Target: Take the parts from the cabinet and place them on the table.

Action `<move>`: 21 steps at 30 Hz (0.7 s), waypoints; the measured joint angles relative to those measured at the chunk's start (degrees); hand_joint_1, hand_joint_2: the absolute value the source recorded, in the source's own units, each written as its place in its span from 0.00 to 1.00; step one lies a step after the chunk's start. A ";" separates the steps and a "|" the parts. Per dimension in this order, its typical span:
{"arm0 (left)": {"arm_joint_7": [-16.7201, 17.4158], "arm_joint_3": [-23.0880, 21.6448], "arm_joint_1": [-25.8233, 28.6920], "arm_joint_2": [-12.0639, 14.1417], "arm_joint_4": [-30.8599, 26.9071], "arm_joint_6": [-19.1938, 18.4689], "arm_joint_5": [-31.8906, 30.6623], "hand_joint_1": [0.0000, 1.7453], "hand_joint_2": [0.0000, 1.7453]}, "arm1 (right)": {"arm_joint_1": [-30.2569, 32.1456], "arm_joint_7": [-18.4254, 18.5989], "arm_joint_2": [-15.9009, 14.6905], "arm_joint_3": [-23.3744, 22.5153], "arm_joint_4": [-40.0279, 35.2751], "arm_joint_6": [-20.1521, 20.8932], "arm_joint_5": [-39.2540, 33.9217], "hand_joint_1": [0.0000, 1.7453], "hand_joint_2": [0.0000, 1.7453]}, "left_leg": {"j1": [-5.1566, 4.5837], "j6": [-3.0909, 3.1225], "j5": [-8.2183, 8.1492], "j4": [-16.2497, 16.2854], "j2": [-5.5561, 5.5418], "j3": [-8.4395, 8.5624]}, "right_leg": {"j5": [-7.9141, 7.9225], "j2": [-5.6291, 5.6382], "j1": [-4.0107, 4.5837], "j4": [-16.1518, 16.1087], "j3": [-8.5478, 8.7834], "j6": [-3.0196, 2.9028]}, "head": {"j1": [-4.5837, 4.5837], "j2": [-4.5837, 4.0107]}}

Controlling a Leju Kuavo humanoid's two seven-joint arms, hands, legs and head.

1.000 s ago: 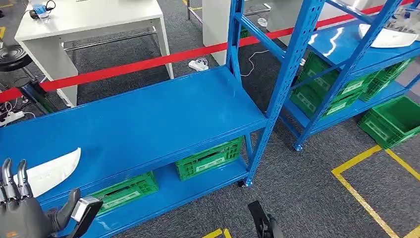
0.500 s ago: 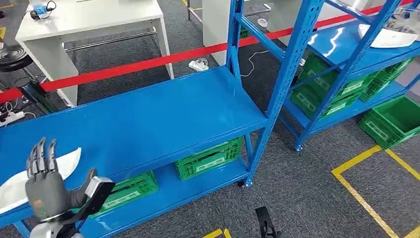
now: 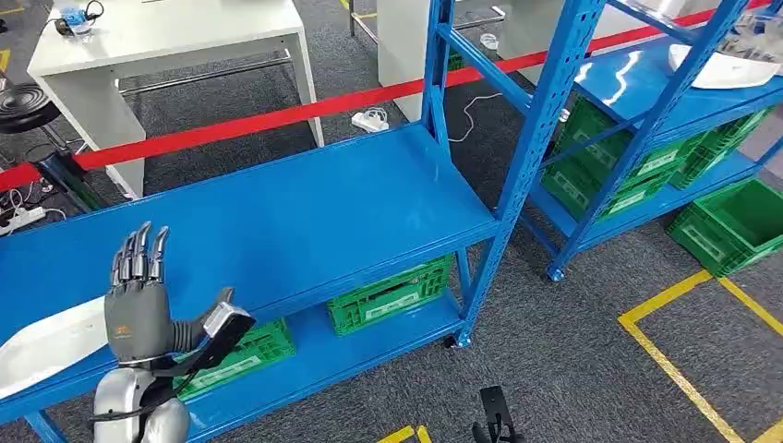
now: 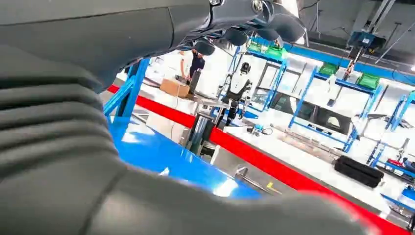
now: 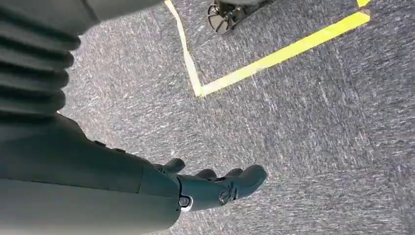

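White part (image 3: pixel 51 343), curved and flat, lies on the blue cabinet shelf (image 3: pixel 277 221) at about eight o'clock in our head view, near the shelf's front edge. We see our left hand (image 3: pixel 138 309) raised upright just beside it at its three o'clock side, fingers (image 3: pixel 138 258) straight and together, thumb spread out, holding nothing; whether it touches the part we cannot tell. Our right hand (image 5: pixel 215 186) hangs over grey carpet (image 5: pixel 303 137) marked with yellow tape (image 5: pixel 274 58), its fingers loosely extended and grasping nothing. Green crates (image 3: pixel 388 295) sit on the lower shelf at six o'clock, and more stand under a second blue rack (image 3: pixel 646 92) at two o'clock, where another white part (image 3: pixel 725 69) rests. A red barrier tape (image 3: pixel 277 117) crosses behind the cabinet, with a white table (image 3: pixel 175 37) at eleven o'clock.
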 joint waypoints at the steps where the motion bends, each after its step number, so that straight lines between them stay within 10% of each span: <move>1: 0.26 -0.09 -0.13 0.04 0.18 -0.24 0.00 0.00 1.00 | -0.01 -0.18 0.00 -0.11 0.00 0.00 0.00 0.00 1.00 | 0.00 0.00 0.00 0.00 0.00 0.00 | 0.00 0.00 0.00 0.00 0.00 0.00 | 0.00 0.00; 21: 8.35 0.87 -11.66 5.46 22.57 1.46 -5.27 0.00 1.00 | -0.03 -0.33 0.24 -0.83 0.00 -0.02 1.44 0.00 1.00 | 0.01 -0.05 0.04 -0.01 -0.01 0.00 | 0.01 0.00 0.01 0.04 0.00 -0.01 | 0.00 0.00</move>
